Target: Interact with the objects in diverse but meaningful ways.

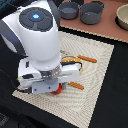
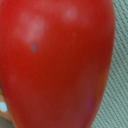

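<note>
With the red tomato (image 2: 55,62) filling the wrist view, the hand's grip cannot be told — next, likely closing or lifting.

Arm pretty much covers the red tomato (image 1: 59,89) and the gripper; wrist view's a blurry red blob, jaws can't be made out.

Exterior view looks down from high; wrist view (very close) fills with red tomato (image 2: 55,65).
</note>
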Available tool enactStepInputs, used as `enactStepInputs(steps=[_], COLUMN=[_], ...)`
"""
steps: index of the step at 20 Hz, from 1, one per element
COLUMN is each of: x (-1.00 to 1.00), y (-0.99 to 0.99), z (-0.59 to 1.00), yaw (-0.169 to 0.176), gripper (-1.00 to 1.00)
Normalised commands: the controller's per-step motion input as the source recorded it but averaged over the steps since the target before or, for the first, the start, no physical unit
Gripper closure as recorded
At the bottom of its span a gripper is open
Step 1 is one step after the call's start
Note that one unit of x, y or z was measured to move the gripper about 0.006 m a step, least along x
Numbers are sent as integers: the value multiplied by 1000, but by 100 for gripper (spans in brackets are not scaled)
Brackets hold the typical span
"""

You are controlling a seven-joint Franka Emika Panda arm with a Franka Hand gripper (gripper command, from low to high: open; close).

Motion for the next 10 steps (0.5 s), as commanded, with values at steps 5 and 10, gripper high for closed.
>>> enactStepInputs(steps=[5, 10], x=[443, 462], y=[-31, -30], z=[87, 433], yaw=[-58, -39], gripper=[100, 100])
